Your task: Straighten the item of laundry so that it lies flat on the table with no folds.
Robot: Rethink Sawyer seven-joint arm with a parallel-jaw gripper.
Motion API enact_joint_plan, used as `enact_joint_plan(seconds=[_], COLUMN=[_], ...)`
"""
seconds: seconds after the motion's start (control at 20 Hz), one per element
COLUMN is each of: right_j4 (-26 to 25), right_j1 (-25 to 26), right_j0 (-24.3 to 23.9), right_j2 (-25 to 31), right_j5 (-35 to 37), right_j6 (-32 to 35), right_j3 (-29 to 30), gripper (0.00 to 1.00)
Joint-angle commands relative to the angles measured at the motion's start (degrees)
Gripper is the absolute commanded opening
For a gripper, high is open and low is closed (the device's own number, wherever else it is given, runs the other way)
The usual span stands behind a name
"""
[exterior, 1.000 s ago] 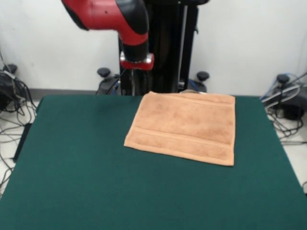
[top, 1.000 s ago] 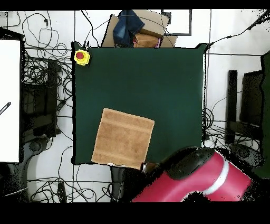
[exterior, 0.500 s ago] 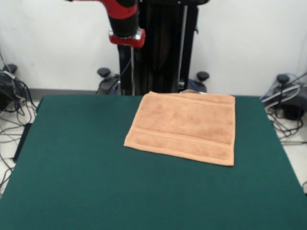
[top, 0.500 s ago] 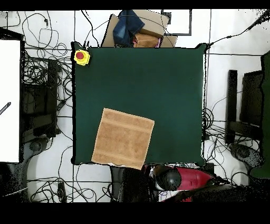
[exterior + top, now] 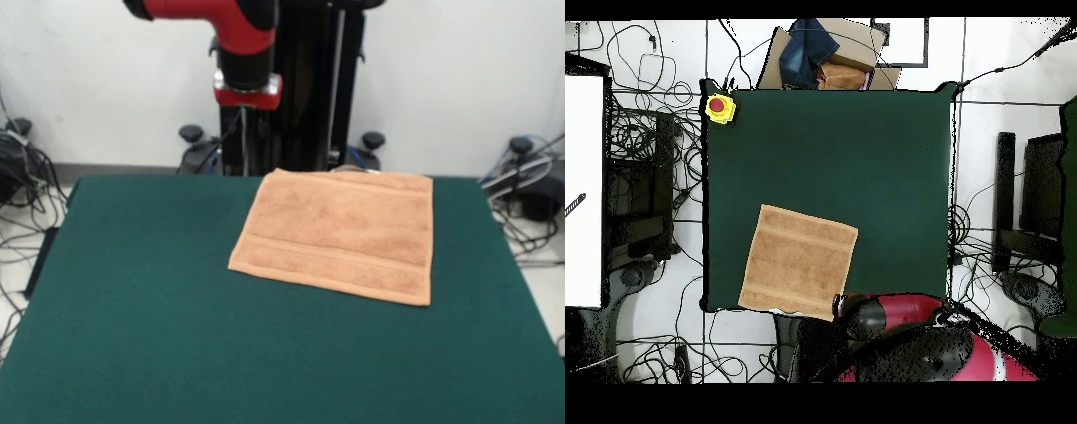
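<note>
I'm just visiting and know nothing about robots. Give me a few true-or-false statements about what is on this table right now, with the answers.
1. The towel lies spread open on the table. True.
2. The towel sits at the middle of the table. False: it lies by one edge, reaching it.
3. The arm is pressing on the towel. False: it hangs clear of it.
4. A yellow box with a red button sits at one table corner. True.
5. A second towel lies on the table. False: only one.

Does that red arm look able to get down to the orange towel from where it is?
Probably yes. The towel lies flat at the table's edge nearest the arm, with nothing lying on it and nothing between them.
</note>
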Motion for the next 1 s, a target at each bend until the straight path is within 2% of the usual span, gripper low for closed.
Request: enact_joint_plan(seconds=[0.05,0.2,0.45,0.7,1.0], right_j4=[3.1,3.8,4.2,1.3,1.1], right_j1=[3.4,3.2,5.9,11.5,11.5], right_j0=[4.1,1.9,-1.0,-3.5,-3.7], right_j2=[3.4,5.2,5.6,5.3,6.5], right_j5=[-4.5,-2.9,-3.7,-3.5,0.2], right_j6=[7.2,5.3,4.6,1.4,-0.3], right_j3=[-10.9,-11.8,-15.6,-22.2,-22.8], gripper=[1.00,1.00,1.00,1.00,1.00])
